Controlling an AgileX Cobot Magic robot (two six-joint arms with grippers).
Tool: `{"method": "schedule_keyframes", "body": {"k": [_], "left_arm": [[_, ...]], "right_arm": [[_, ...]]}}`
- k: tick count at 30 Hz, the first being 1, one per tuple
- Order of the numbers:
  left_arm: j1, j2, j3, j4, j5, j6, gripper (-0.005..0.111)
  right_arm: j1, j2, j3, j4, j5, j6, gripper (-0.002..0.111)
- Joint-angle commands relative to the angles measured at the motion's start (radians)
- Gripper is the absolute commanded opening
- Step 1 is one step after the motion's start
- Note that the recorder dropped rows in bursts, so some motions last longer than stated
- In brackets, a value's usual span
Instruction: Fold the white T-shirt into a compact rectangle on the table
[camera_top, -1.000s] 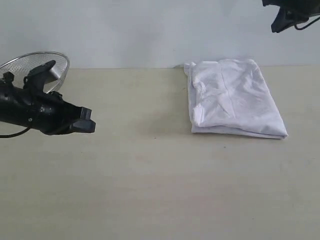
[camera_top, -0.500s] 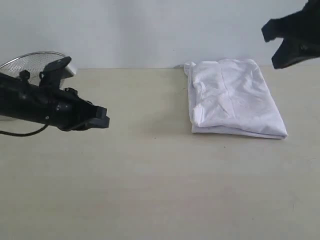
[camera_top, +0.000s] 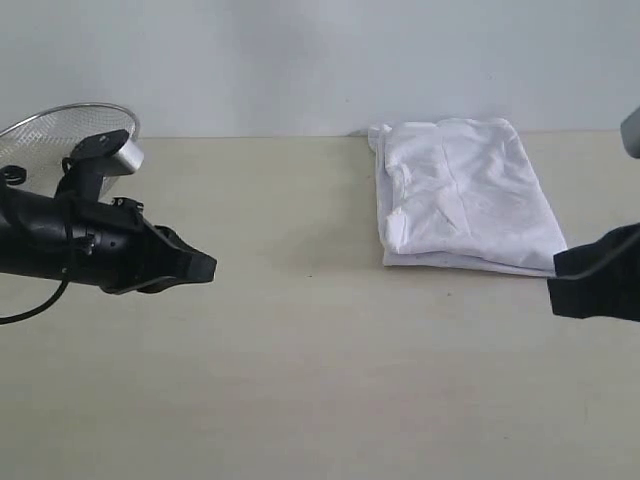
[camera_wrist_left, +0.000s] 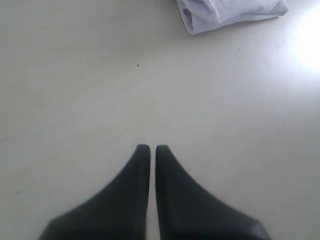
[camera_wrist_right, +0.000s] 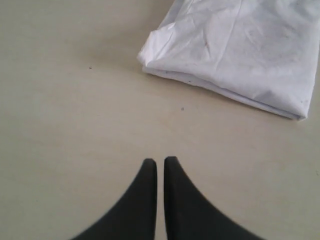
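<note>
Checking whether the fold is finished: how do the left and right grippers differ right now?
The left gripper hangs over the table, well away from the folded white T-shirt; the right gripper hangs close by the shirt's front right corner. In the exterior view the left gripper shows whole, while the right gripper is cut off by the frame edge. Both have their fingers shut and hold nothing.

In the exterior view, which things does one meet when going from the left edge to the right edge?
wire-mesh basket → left gripper → white T-shirt → right gripper
</note>
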Motion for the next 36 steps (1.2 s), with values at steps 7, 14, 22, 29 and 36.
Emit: {"method": "schedule_keyframes", "body": {"k": [7,14,22,29,36], "left_arm": [[-0.005,-0.007,0.004,-0.011,-0.003,0.006,0.004],[-0.005,-0.007,0.004,-0.011,-0.003,0.006,0.004],[-0.005,-0.007,0.004,-0.011,-0.003,0.006,0.004],[-0.005,-0.007,0.004,-0.011,-0.003,0.006,0.004],[-0.005,-0.007,0.004,-0.009,-0.003,0.006,0.004]], "right_arm": [[0.002,-0.029,0.014,-0.002,-0.025,0.004,0.0],[0.002,-0.029,0.014,-0.006,-0.027,0.004,0.0],[0.0,-0.372,0.065,-0.075,-0.112,0.0,0.0],[0.0,-0.65,0.328,-0.076,-0.328,0.031,0.0],[-0.038,-0.818,0.522,-0.05,-0.449,0.128,0.0]]}}
